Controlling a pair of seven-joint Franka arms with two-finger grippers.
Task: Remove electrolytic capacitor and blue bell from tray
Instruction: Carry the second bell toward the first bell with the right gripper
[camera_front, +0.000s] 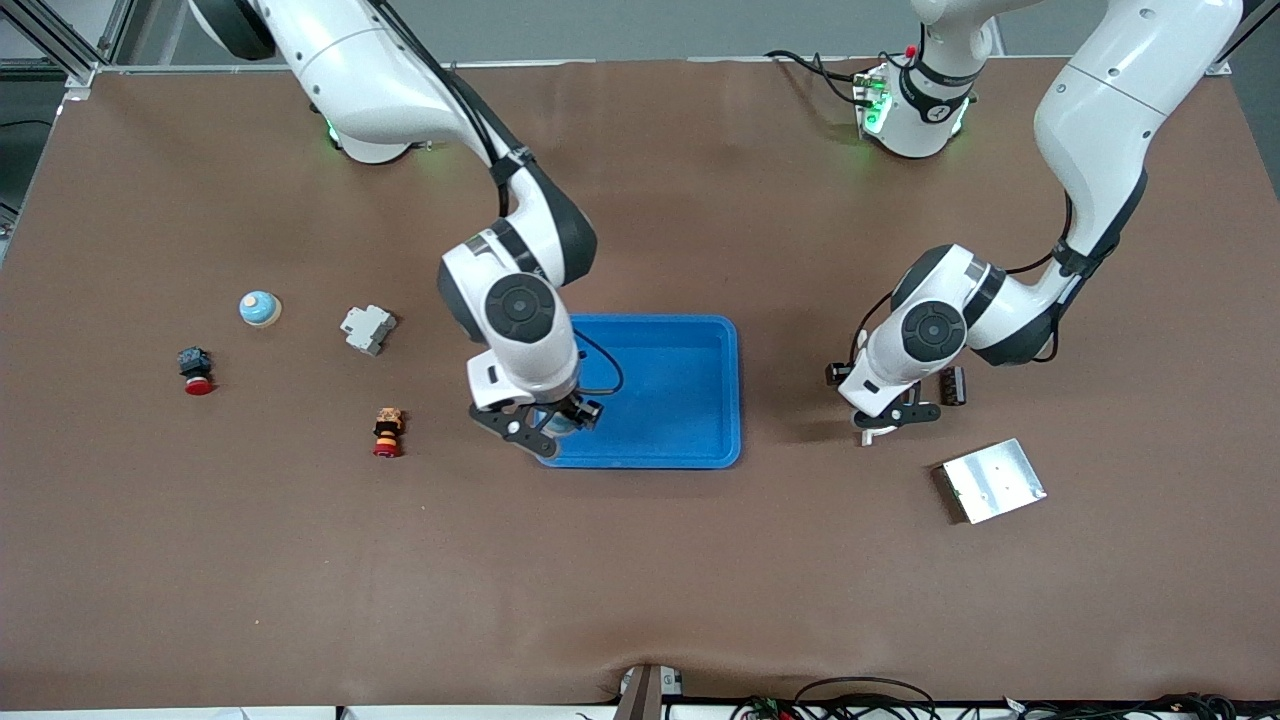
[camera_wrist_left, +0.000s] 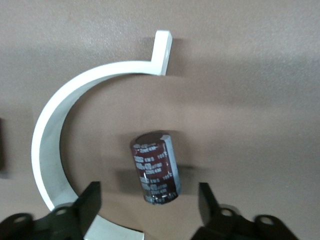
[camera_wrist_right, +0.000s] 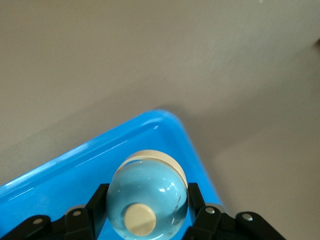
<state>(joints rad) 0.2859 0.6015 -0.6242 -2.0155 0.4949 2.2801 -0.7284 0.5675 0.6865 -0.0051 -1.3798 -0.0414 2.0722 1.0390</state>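
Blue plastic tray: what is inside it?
Inside the blue plastic tray, only the pale-blue domed bell, clamped by the right gripper over one corner. The arm covers that corner's floor.

The brown cloth-covered bench (camera_front: 640, 580) carries a shallow blue plastic tray (camera_front: 690, 452) under the right hand (camera_front: 548, 428), and toward that arm's end lie a grey plastic block (camera_front: 367, 328), a small blue-domed bell on a cream base (camera_front: 259, 308), a black-and-red push button (camera_front: 195, 370) and an orange-and-red button stack (camera_front: 388, 431). Under the left hand (camera_wrist_left: 149, 200) lie a dark maroon cylindrical capacitor (camera_wrist_left: 156, 167) and a curved white plastic clip (camera_wrist_left: 55, 135) partly ringing it. Near that hand rest a flat silver metal plate (camera_front: 992, 481) and a small black ribbed part (camera_front: 952, 386).
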